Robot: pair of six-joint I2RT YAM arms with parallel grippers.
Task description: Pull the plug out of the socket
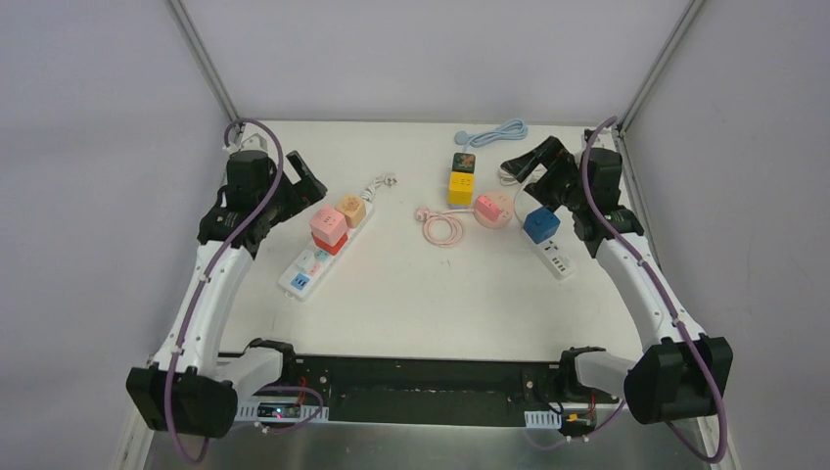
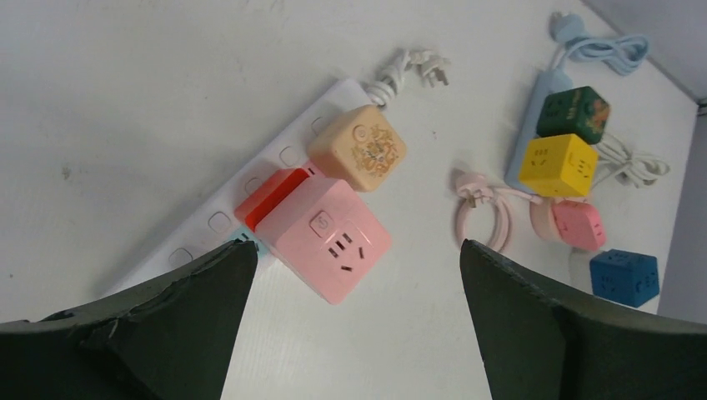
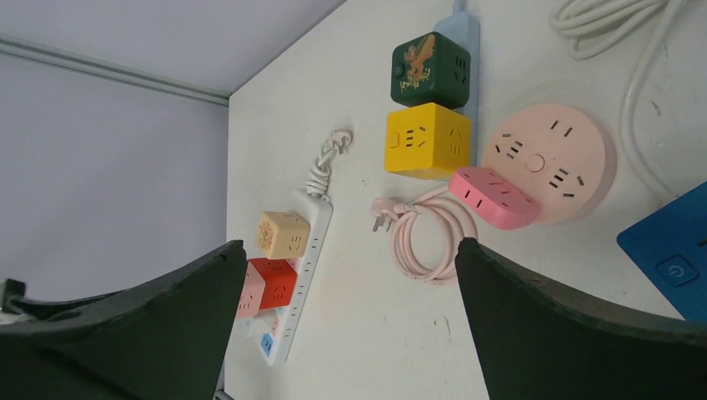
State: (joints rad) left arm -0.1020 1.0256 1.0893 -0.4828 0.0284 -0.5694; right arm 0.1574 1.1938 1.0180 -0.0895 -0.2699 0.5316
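A white power strip (image 1: 305,266) lies at the left with a red cube (image 1: 336,245) and a beige cube (image 1: 351,209) plugged into it, and a pink cube plug on the red cube. In the left wrist view the pink cube (image 2: 329,242) sits on top of the red cube (image 2: 271,193), beside the beige cube (image 2: 358,147). My left gripper (image 1: 306,184) is open and empty, above and just left of these cubes; its jaws (image 2: 357,243) stand wide apart. My right gripper (image 1: 526,163) is open and empty (image 3: 348,242), above the blue cube (image 1: 540,225).
A light-blue strip holds a green cube (image 1: 464,162) and a yellow cube (image 1: 461,184). A pink round socket (image 1: 495,208) with a flat pink plug and a coiled pink cord (image 1: 442,228) lies mid-table. The blue cube sits on a short white strip (image 1: 558,260). Frame posts stand at the back corners.
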